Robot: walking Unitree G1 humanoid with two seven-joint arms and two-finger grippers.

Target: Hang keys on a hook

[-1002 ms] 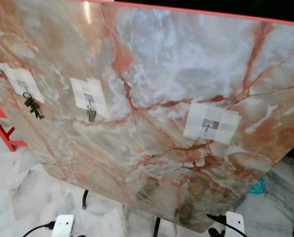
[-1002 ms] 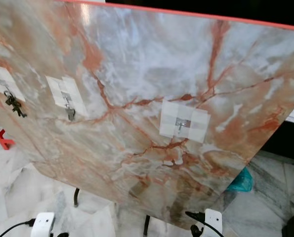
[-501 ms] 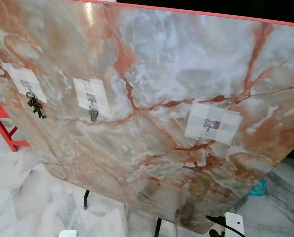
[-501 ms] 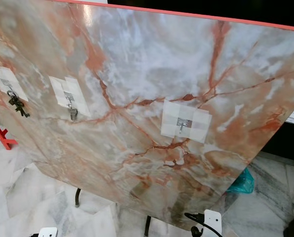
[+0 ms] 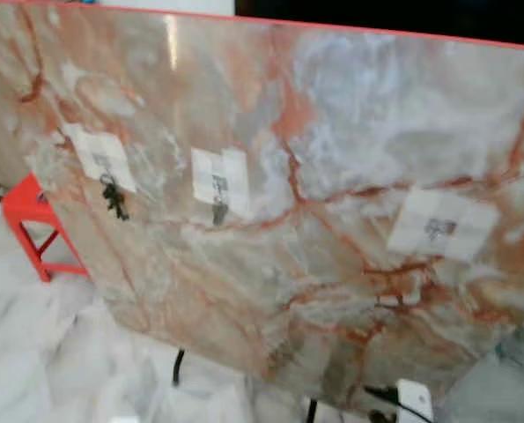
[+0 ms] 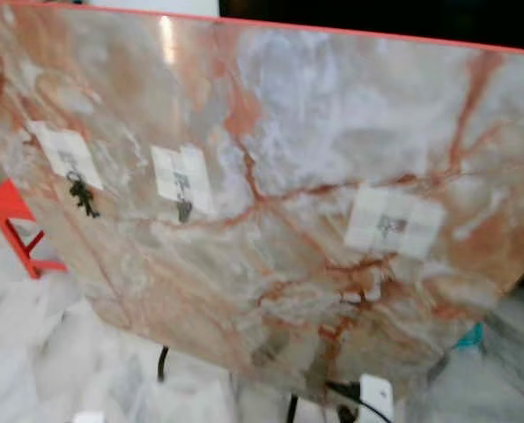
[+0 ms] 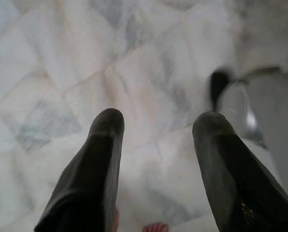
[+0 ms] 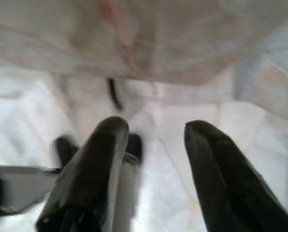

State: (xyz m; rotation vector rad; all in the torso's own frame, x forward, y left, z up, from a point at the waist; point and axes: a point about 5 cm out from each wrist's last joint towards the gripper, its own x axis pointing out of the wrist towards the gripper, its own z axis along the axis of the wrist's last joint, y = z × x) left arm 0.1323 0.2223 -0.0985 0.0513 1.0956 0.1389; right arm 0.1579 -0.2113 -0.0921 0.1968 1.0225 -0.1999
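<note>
A large tilted marble-patterned board (image 5: pixel 332 176) with a red top edge stood on the pale marble floor (image 5: pixel 33 352). Three taped hooks sat in a row across it. The leftmost hook (image 5: pixel 103 163) carried dark keys (image 5: pixel 114 201), the middle hook (image 5: pixel 219 185) a single key (image 5: pixel 219 214), and the right hook (image 5: pixel 439 229) was bare. The left end effector (image 7: pixel 156 121) and right end effector (image 8: pixel 153 128) both hung low toward the floor, fingers apart and empty, well below the hooks; the right arm seemed nearer the bare hook.
</note>
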